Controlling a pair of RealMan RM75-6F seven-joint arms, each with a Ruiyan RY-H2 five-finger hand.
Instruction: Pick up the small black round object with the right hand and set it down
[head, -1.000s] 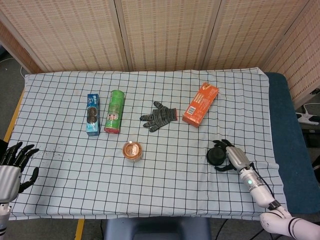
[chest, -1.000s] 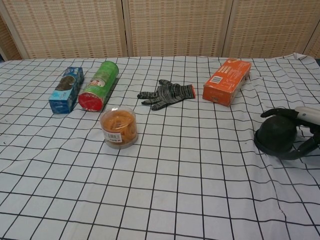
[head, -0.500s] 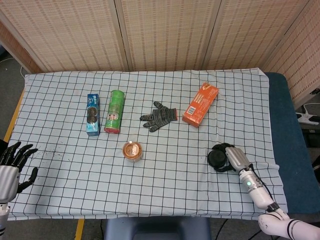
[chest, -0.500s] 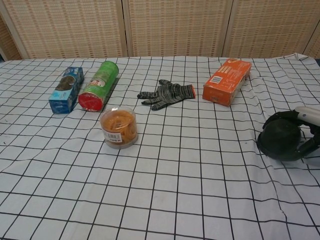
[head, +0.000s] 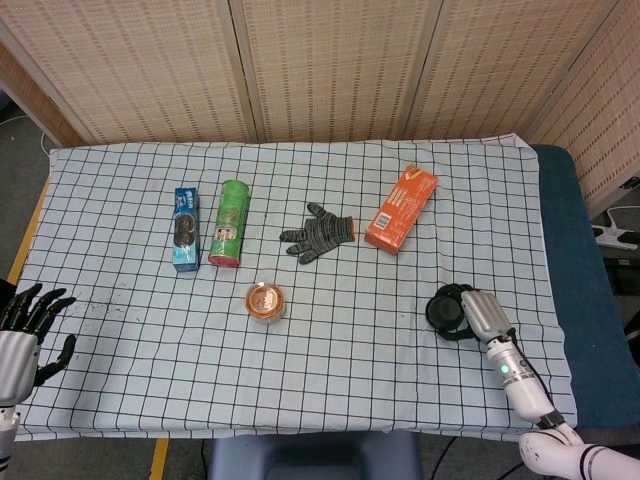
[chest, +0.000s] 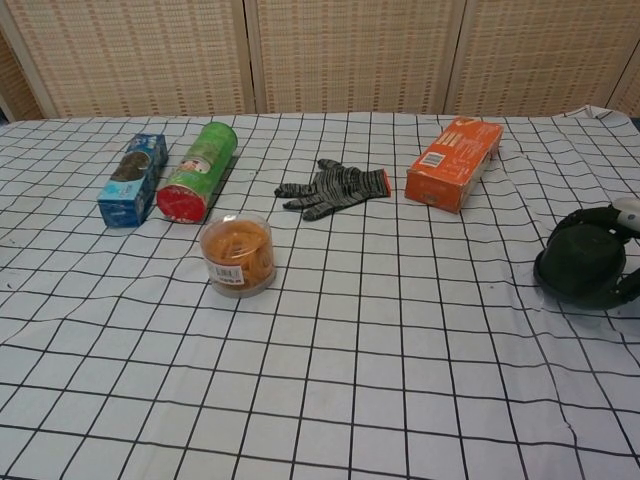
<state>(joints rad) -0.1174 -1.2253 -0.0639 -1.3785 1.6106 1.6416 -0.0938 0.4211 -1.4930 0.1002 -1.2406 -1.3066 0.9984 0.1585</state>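
The right hand has its dark fingers wrapped around the small black round object, at the near right of the checkered tabletop. So the grasp looks done; whether the object is lifted clear of the cloth I cannot tell. Setting it down and letting go are left. The left hand hangs at the near left edge, fingers spread, holding nothing.

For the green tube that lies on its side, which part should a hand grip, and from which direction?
Grip the green tube at its middle, from above, fingers over the two long sides. It lies flat; the blue box sits close on one side, so space for fingers there looks tight. Its round ends would probably give a poorer hold.
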